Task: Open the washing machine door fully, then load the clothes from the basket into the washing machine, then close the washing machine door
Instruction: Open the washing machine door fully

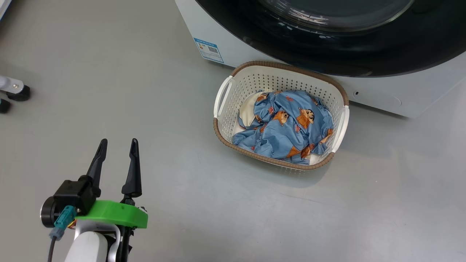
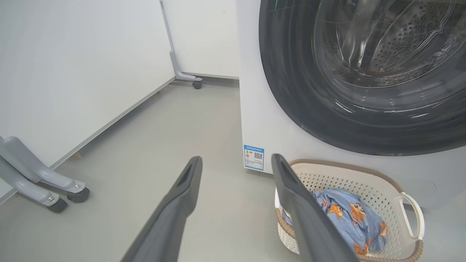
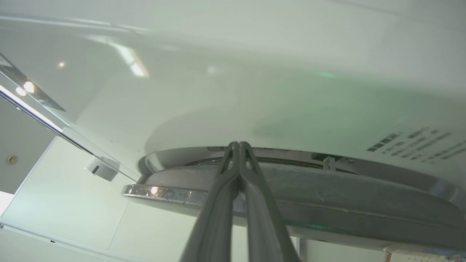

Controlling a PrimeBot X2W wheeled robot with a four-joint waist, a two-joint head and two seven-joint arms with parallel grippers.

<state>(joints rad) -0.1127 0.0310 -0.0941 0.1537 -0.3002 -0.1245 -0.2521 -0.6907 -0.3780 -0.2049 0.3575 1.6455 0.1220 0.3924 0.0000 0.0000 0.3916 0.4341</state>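
The washing machine (image 1: 233, 43) stands at the top of the head view, with the glossy black washing machine door (image 1: 327, 47) against its front. Before it on the floor is the basket (image 1: 276, 64), which holds the light blue clothes (image 1: 287, 127) and a cream piece. My left gripper (image 1: 119, 142) hovers open and empty over the floor, left of the basket. The left wrist view has that gripper (image 2: 236, 162) facing the door (image 2: 302, 91), the basket (image 2: 364, 174) and the clothes (image 2: 346, 211). My right gripper (image 3: 238, 144) is shut, its tips at the seam between the door's rim (image 3: 327, 189) and the machine's white front (image 3: 255, 91).
Grey wheeled legs of a stand (image 1: 14, 91) sit on the floor at the far left, and they also appear in the left wrist view (image 2: 47, 189). A white panel (image 2: 72, 72) on casters runs along that side. A blue label (image 1: 209, 50) marks the machine's lower corner.
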